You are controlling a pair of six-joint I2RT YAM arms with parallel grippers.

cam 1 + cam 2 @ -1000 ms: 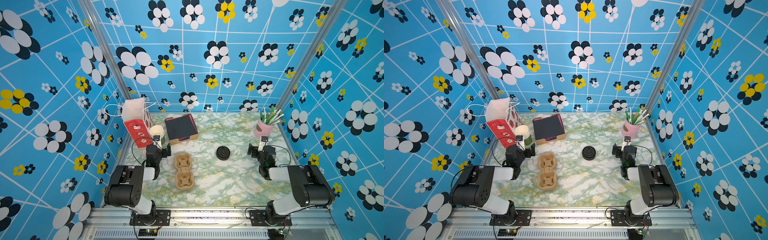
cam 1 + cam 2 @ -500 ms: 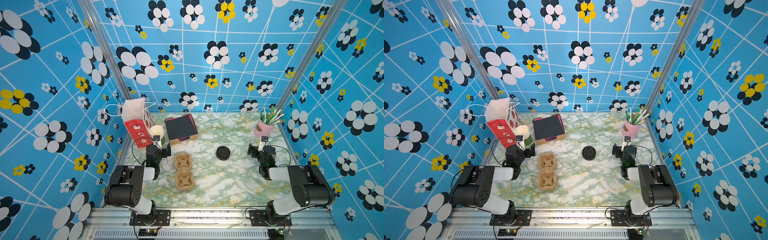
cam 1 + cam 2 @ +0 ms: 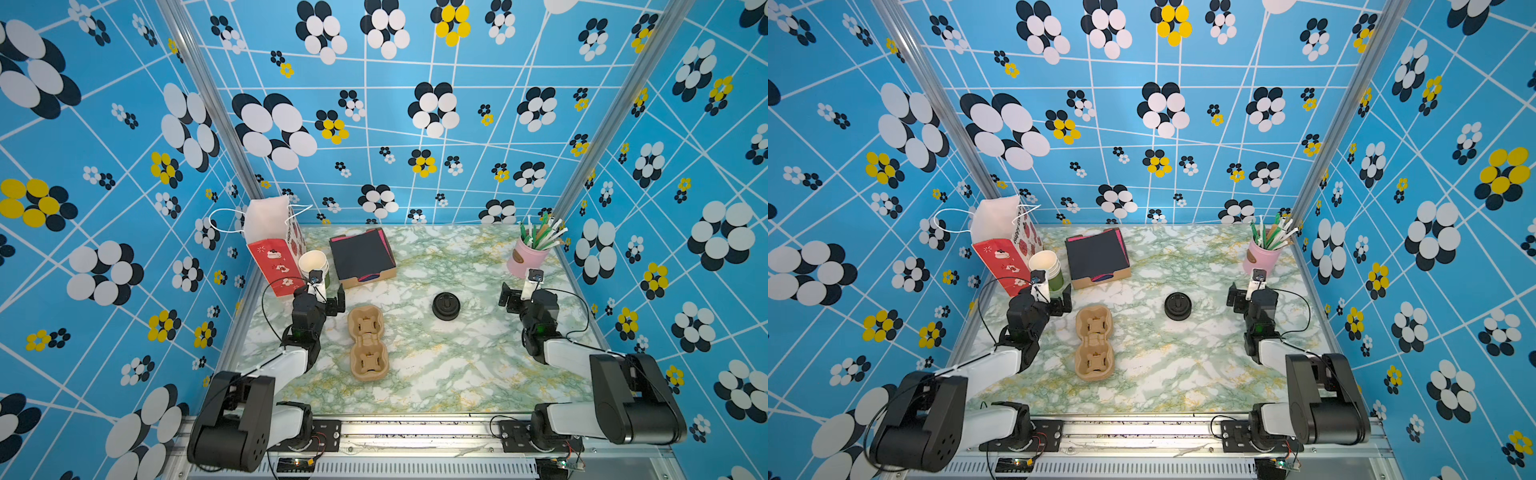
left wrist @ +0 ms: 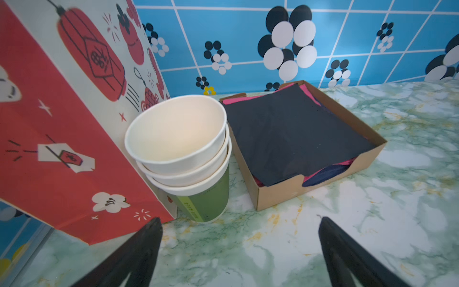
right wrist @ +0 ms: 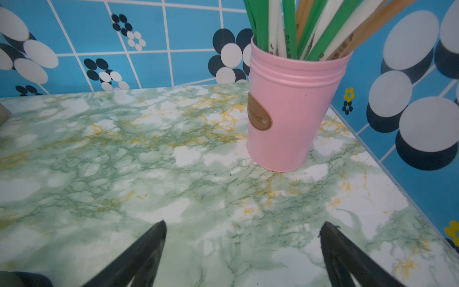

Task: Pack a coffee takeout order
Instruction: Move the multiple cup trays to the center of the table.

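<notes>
Clock set on the marble-patterned table (image 3: 440,374), twelve at the back wall. Item 1: white paper cup (image 4: 176,131), small, plain white inside, rim rolled, topmost of three nested cups. A second white one sits under it and a green paper cup (image 4: 208,198) at the bottom; faint lettering can be seen on the green one. The stack stands at ten o'clock, touching the red gift bag (image 3: 274,257). Item 2: black lid (image 3: 446,306), round, with a raised centre, lying alone near the table's middle toward one o'clock. Item 3: black napkin (image 4: 293,134), square and matte, uppermost in the cardboard tray (image 4: 280,196) at eleven o'clock, with pink napkins (image 4: 306,90) edging out beneath it. Also present: pulp cup carrier (image 3: 368,343) at seven o'clock, and pink tin (image 5: 293,111) of sticks at two o'clock. Left gripper (image 4: 239,221): jaws spread wide, nothing between them, just short of the cup stack. Right gripper (image 5: 243,224): jaws spread wide, holding nothing, near the pink tin. Change from a second before: both grippers have risen a little; every item is in the same place.
</notes>
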